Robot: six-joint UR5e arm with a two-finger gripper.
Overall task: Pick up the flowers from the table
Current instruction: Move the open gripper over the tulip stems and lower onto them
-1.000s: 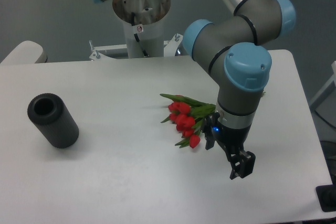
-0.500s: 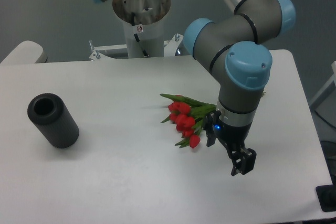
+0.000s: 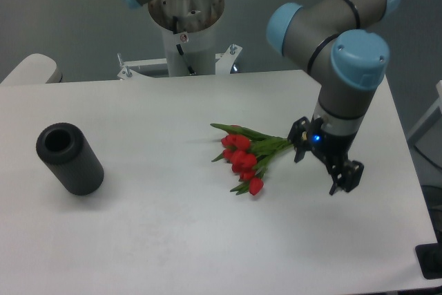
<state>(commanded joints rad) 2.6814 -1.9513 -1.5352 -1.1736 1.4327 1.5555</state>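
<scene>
The small bunch of red tulip buds with green leaves and pale green stems lies flat on the large white tabletop with rounded corners, right of its centre. Its long axis runs from the red heads at the near left up to the stem ends at the far right, and those stems pass toward and behind the wrist of the grey, blue-capped robot arm. The black two-finger gripper hangs just right of the bunch, its fingertips pointing down and slightly toward the near left, so the flowers lie to its left, with the stems nearest and the heads further off. From this angle I cannot tell whether the fingers are parted or together; they appear to hold nothing, and the bunch looks to be resting on the table. The arm reaches in from the far right, its forearm dropping steeply to the wrist. A pick would likely mean coming left over the stems and closing across their axis. Well apart at the left lies a black hollow cylinder.
</scene>
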